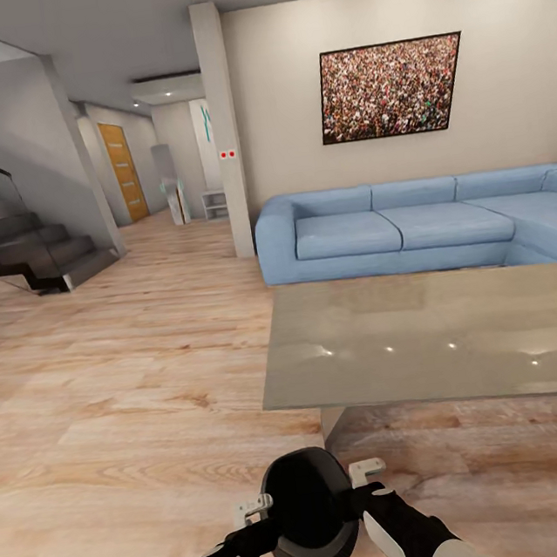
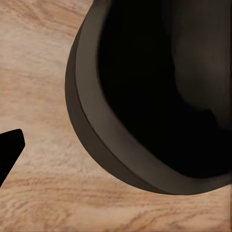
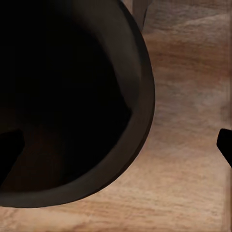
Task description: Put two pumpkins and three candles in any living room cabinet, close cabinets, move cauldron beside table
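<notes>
Head view: nearest the camera, the black cauldron (image 1: 311, 511) sits between both grippers, above the wood floor (image 1: 113, 423). The left gripper (image 1: 253, 509) meets its left rim and the right gripper (image 1: 368, 476) meets its right rim; each appears clamped on the rim, though finger contact is not clearly resolved. Just beyond the cauldron stands a glossy grey table (image 1: 436, 337), then a blue sofa (image 1: 412, 226) below a framed picture (image 1: 391, 88). A staircase (image 1: 28, 245) and an orange door (image 1: 124, 171) lie far left.

Left wrist view: the cauldron's (image 2: 159, 96) dark rim and hollow interior are seen over the floor (image 2: 34, 72). One black fingertip (image 2: 9, 147) shows apart from the rim.

Right wrist view: the cauldron (image 3: 72, 101) again, with floor (image 3: 188, 145) beside it. One dark fingertip (image 3: 224, 142) shows outside the rim.
</notes>
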Controlling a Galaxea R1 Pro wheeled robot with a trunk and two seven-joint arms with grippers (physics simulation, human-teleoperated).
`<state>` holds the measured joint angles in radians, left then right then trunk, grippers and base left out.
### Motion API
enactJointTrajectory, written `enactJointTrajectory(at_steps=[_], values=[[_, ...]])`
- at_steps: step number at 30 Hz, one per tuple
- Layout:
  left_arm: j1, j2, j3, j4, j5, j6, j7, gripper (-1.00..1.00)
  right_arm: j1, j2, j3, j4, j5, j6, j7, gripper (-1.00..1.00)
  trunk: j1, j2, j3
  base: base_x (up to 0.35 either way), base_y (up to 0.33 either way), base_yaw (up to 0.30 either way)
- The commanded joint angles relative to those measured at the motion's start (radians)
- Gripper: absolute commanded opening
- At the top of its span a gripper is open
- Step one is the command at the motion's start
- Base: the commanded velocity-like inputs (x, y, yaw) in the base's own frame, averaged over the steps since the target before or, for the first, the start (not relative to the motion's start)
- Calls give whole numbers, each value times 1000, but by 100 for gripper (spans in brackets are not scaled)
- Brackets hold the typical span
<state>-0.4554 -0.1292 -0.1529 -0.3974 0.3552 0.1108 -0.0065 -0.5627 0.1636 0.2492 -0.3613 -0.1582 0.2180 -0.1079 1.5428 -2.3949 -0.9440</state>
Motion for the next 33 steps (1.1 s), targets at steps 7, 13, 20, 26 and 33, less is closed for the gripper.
enactJointTrajectory(at_steps=[7, 13, 20, 26, 33], values=[[0, 1, -4, -2, 4, 4, 0, 100, 0, -2, 8, -63, -11, 20, -10, 100, -27, 49, 21, 0, 0, 0], [0, 1, -4, -4, 2, 4, 3, 100, 0, -6, 6, -76, -11, 25, -10, 100, -50, 91, 40, -108, 28, 0], [0, 2, -3, -10, 2, 4, 5, 100, 1, -10, 3, -76, -19, 25, -8, 100, -77, 140, 62, -137, 47, 0], [0, 2, -3, -11, 2, 4, 5, 100, 4, -10, 2, -78, -135, 28, -5, 100, -100, 182, 81, -9, 3, 0], [0, 2, -4, -11, 2, 4, 5, 100, 7, -10, 4, -79, -157, 7, -1, 100, -127, 231, 103, 0, 0, 0]])
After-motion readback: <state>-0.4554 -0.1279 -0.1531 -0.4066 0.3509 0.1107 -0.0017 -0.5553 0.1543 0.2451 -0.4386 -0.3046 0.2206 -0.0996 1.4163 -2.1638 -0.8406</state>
